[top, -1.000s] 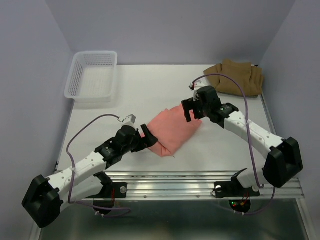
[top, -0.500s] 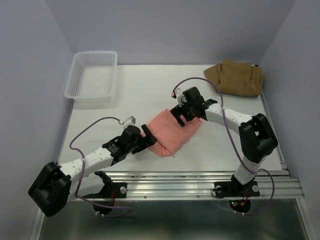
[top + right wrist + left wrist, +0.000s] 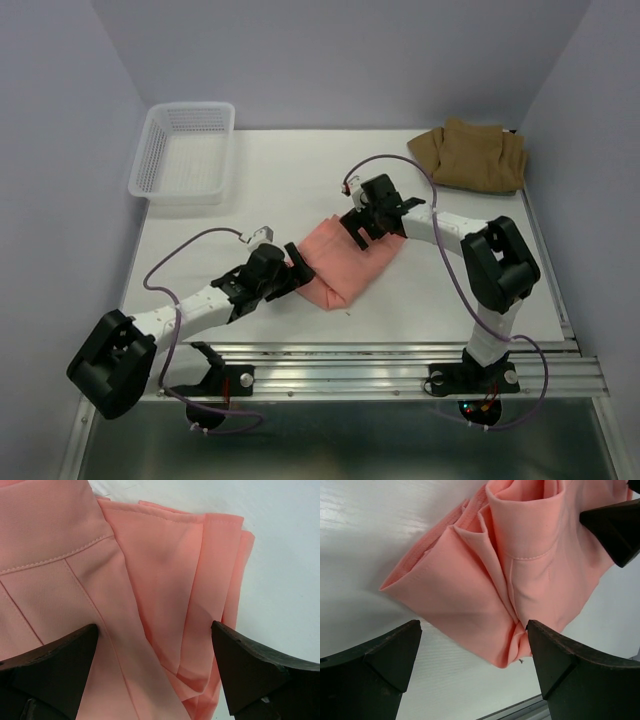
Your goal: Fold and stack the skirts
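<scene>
A folded salmon-pink skirt (image 3: pixel 350 262) lies mid-table. My left gripper (image 3: pixel 296 268) stands open at its near-left end; in the left wrist view the fingers straddle the skirt's bunched corner (image 3: pixel 500 645), the left gripper (image 3: pixel 471 627) empty. My right gripper (image 3: pixel 372 222) hangs open over the skirt's far end. Its wrist view shows layered pink folds (image 3: pixel 165 580) between the wide-spread fingers of the right gripper (image 3: pixel 154 627), nothing pinched. A tan-brown skirt (image 3: pixel 472 155) lies folded at the back right corner.
A white lattice basket (image 3: pixel 185 150) sits at the back left. The metal rail (image 3: pixel 400 360) runs along the table's near edge. A right fingertip (image 3: pixel 615 530) shows at the top right of the left wrist view. Walls close in on both sides.
The right arm has folded in and its gripper has moved left onto the pink skirt's far end. The left gripper has edged closer to the skirt's near corner.
</scene>
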Controlling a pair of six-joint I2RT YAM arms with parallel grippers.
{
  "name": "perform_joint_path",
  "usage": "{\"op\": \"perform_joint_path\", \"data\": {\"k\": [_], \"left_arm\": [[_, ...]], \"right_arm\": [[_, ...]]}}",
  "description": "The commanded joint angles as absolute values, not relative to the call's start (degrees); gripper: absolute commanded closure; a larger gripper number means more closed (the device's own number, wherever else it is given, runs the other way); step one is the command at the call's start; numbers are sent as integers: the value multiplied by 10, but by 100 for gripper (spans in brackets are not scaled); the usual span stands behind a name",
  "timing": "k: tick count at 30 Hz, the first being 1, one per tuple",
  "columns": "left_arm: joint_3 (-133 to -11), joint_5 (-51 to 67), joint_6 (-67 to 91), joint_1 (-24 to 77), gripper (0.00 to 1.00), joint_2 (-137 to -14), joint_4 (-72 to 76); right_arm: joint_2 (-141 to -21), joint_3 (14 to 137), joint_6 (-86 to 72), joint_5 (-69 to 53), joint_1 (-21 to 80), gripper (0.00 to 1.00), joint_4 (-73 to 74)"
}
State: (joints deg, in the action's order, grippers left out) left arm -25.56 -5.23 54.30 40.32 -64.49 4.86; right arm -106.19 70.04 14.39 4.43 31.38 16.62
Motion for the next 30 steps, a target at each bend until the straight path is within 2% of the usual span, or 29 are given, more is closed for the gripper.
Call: {"op": "perform_joint_path", "data": {"k": [1, 11, 15, 25, 27, 29, 30], "left_arm": [[-290, -56, 517, 394, 1, -685, 82], [-359, -32, 491, 379, 1, -787, 110], [-369, -28, 480, 368, 1, -798, 110], [-387, -21, 454, 341, 1, -796, 92], [-390, -32, 447, 332, 1, -783, 81], [-392, -45, 442, 327, 1, -754, 61], [-392, -50, 437, 320, 1, -744, 53]], "right_arm": [[-1060, 710, 134, 90, 298, 0, 131], [-1075, 686, 131, 69, 270, 0, 91], [-1110, 696, 118, 5, 236, 0, 93], [-1169, 715, 107, -180, 231, 0, 163], [-1173, 714, 98, -217, 231, 6, 169], [-1177, 711, 77, -229, 231, 24, 171], [-1178, 710, 67, -229, 231, 43, 175]]}}
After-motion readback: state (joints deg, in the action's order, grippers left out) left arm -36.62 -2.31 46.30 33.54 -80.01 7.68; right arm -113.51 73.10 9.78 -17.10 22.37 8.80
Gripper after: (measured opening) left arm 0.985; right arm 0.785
